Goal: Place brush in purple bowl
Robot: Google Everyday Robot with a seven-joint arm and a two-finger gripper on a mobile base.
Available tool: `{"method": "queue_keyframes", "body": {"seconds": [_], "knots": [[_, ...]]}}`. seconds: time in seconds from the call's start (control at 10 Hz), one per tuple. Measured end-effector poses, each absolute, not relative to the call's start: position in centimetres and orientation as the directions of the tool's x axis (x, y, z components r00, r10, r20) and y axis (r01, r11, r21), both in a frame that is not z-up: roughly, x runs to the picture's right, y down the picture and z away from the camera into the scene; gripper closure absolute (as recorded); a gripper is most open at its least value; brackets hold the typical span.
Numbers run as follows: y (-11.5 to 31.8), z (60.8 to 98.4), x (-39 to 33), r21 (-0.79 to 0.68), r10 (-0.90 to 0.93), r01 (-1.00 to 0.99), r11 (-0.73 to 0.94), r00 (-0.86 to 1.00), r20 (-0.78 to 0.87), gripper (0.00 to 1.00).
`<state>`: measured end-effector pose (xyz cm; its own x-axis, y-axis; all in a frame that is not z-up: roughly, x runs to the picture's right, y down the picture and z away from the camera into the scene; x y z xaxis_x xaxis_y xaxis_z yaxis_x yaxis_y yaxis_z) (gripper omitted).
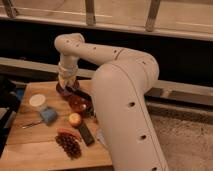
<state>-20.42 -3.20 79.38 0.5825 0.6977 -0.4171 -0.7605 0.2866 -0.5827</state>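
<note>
My gripper (68, 85) points down at the far left of the wooden table (30, 145), right over the dull purple bowl (62, 91), which it partly hides. It holds the brush (80, 95). The brush's slim black handle slopes from the gripper down to the right, over the far rim of the red-orange bowl (80, 105). The brush head is hidden behind the gripper.
On the table are a white round lid (37, 101), a blue object (49, 116), an orange fruit (75, 119), a flat black block (86, 134), a dark red grape bunch (69, 145) and a metal utensil (30, 125). The arm's large white body (130, 120) covers the table's right side.
</note>
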Motion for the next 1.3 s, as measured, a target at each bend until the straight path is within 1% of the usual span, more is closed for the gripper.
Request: {"method": "queue_keyframes", "body": {"seconds": [0.6,0.9,1.1,1.3], "knots": [[-3.2,79.5,-21.0,-0.594,0.699,-0.753,0.284,0.586,-0.409,1.0],[-3.4,81.9,-20.9,-0.618,0.721,-0.747,0.248,0.568,-0.397,1.0],[-3.3,82.6,-21.3,-0.627,0.722,-0.742,0.234,0.565,-0.399,1.0],[-2.2,84.4,-21.0,-0.645,0.718,-0.741,0.185,0.55,-0.427,1.0]]}}
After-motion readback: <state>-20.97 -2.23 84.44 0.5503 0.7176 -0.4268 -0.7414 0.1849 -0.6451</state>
